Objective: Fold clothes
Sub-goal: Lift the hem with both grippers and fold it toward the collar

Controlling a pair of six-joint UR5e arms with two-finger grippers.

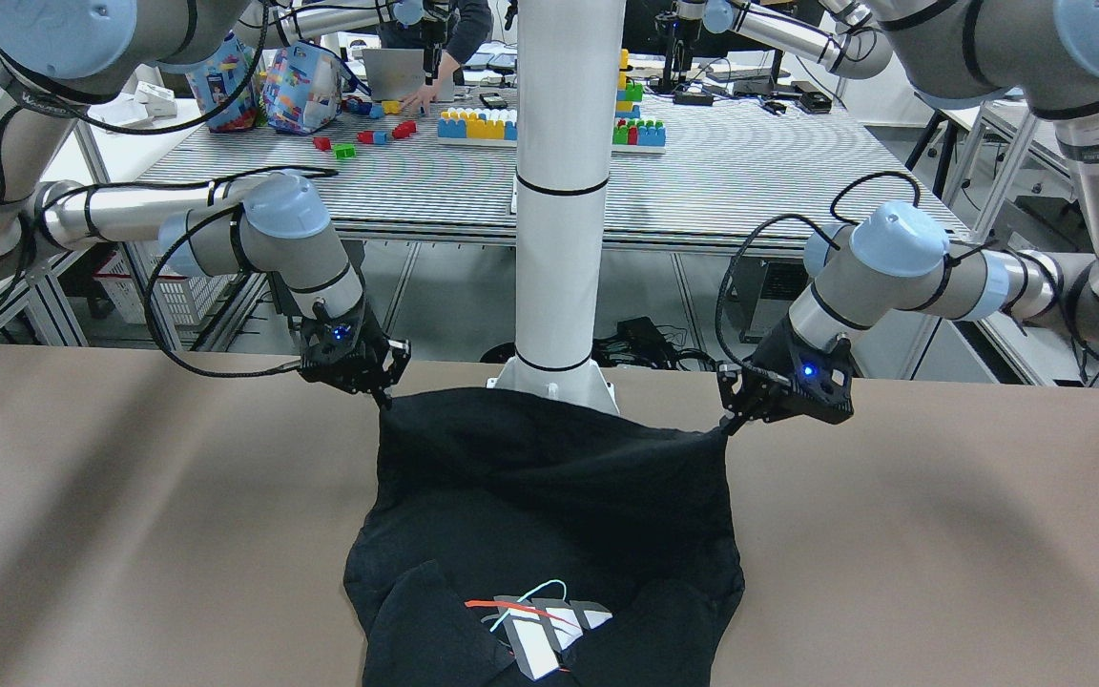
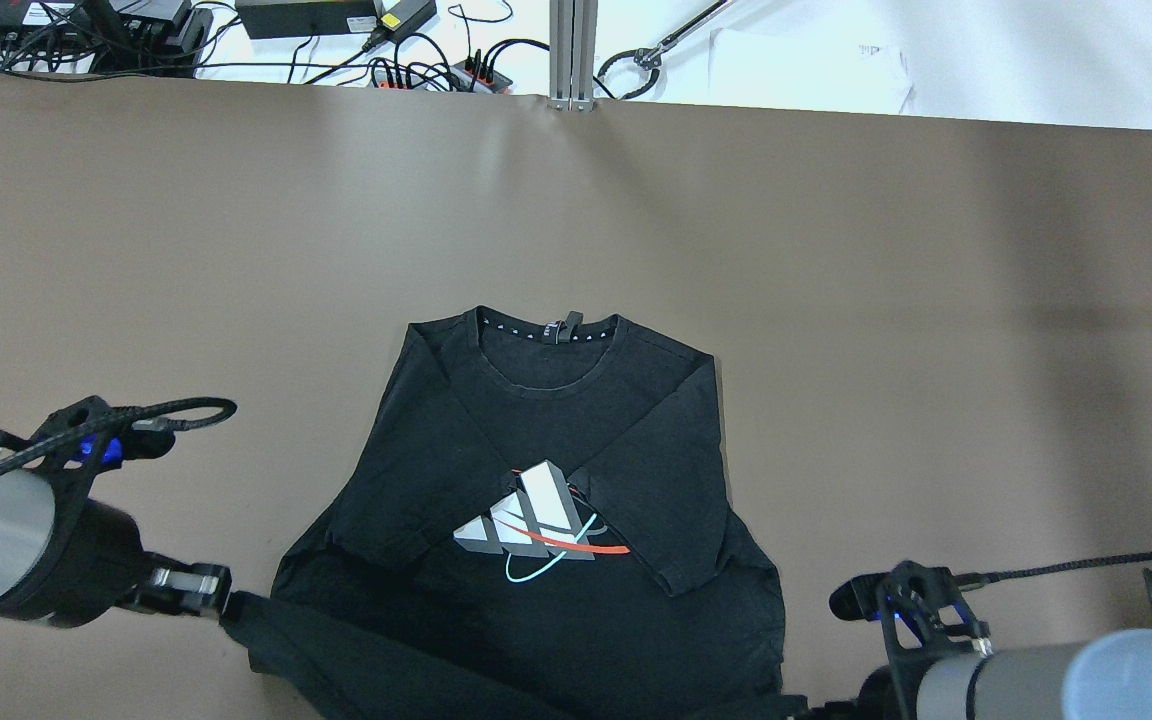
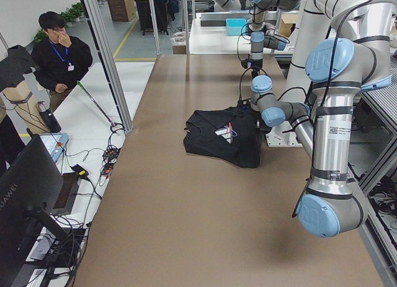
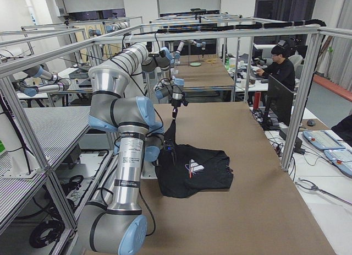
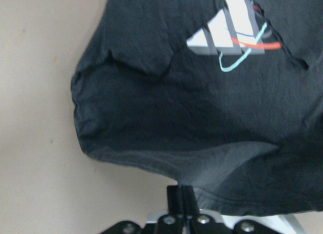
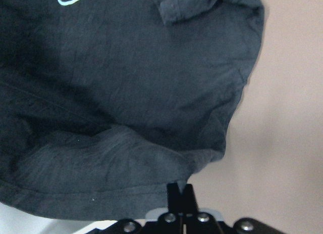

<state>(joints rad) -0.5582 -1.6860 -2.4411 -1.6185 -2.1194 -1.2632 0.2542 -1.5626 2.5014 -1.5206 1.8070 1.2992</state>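
Note:
The clothes are one black T-shirt (image 2: 556, 430) with a white, red and cyan logo, lying face up on the brown table (image 2: 836, 300), sleeves folded in over the chest. My left gripper (image 2: 226, 603) is shut on the left corner of the bottom hem and holds it up off the table. My right gripper (image 1: 383, 397) is shut on the other hem corner, also raised. The hem (image 1: 549, 410) stretches between them in front of the white pillar (image 1: 559, 191). Both wrist views show closed fingertips (image 5: 181, 193) (image 6: 180, 189) pinching the hem.
Cables and power strips (image 2: 386, 60) lie past the table's far edge. A second table with toy bricks (image 1: 473, 124) stands behind the robot. Operators (image 3: 59, 51) (image 4: 280, 70) sit off to the sides.

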